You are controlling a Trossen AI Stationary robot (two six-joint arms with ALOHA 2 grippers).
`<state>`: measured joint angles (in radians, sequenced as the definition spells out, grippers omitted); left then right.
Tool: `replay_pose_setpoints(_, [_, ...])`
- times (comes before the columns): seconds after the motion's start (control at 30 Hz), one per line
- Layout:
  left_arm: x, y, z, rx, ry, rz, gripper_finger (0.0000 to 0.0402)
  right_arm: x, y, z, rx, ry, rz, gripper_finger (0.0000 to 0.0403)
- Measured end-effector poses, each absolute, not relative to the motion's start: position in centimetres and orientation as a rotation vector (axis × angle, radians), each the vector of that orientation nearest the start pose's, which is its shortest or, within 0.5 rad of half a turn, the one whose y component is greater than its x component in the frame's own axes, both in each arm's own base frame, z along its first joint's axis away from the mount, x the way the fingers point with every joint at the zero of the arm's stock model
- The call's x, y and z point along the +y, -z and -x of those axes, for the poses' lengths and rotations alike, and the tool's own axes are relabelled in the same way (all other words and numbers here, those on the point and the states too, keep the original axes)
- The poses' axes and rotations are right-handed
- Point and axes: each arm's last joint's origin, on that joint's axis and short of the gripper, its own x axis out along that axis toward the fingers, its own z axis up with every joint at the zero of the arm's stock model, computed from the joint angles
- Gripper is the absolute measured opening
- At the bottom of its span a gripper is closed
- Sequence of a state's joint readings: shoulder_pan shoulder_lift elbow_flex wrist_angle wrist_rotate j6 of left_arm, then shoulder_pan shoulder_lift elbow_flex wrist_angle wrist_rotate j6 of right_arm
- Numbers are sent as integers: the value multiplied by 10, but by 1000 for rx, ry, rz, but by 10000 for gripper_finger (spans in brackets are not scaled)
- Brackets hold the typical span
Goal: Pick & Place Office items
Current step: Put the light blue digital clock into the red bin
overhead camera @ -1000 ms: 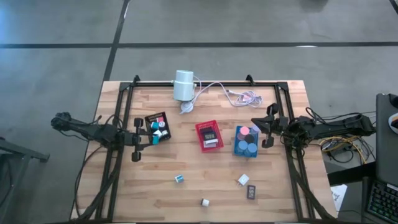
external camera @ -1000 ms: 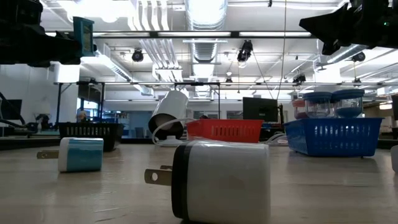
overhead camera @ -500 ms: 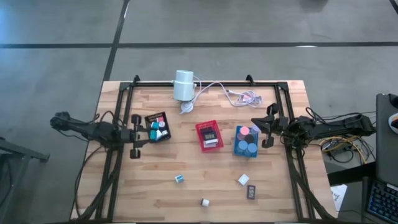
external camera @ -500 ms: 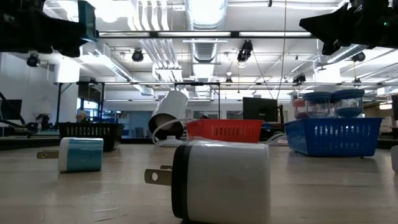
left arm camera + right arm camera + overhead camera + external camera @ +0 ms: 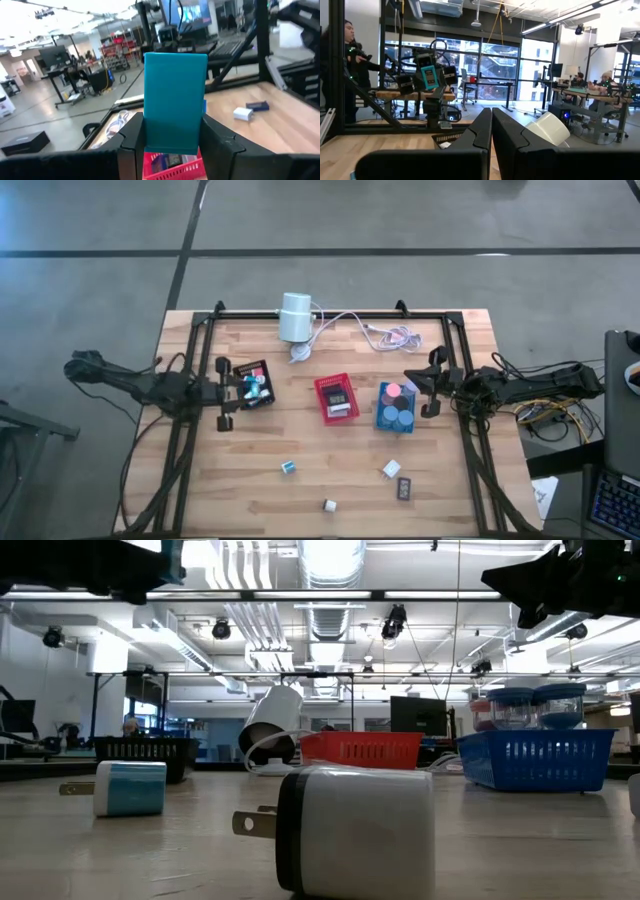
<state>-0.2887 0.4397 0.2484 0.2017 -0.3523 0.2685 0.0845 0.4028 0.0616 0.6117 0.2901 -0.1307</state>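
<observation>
Holding a teal block over the black tray at table's 9 o'clock: left gripper. Right gripper, fingers pressed together, waits at 3 o'clock beside blue tray. Red tray sits between; three loose chargers lie toward 6 o'clock.

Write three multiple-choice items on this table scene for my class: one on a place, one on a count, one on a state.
1. Where is the left gripper?
A. Over the black tray
B. Over the blue tray
C. By the white cylinder

2. How many trays are on the table?
A. Two
B. Three
C. Five

3. What does the left gripper hold?
A. Nothing
B. A pink disc
C. A teal block

Key:
1 A: in the high view the left gripper is over the black tray.
2 B: the black tray, the red tray and the blue tray.
3 C: in the left wrist view the fingers clamp the teal block.
</observation>
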Motion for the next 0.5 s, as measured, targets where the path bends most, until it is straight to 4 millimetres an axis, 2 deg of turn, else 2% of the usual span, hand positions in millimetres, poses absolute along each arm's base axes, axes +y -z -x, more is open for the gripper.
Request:
replay_pose_setpoints(0.2, [-27, -241, -156, 85, -108, -289, 126, 2, -207, -120, -253, 221, 79, 8])
replay_pose_setpoints(0.5, [-10, -249, -215, 236, -146, -262, 126, 2, -207, -120, -253, 221, 79, 8])
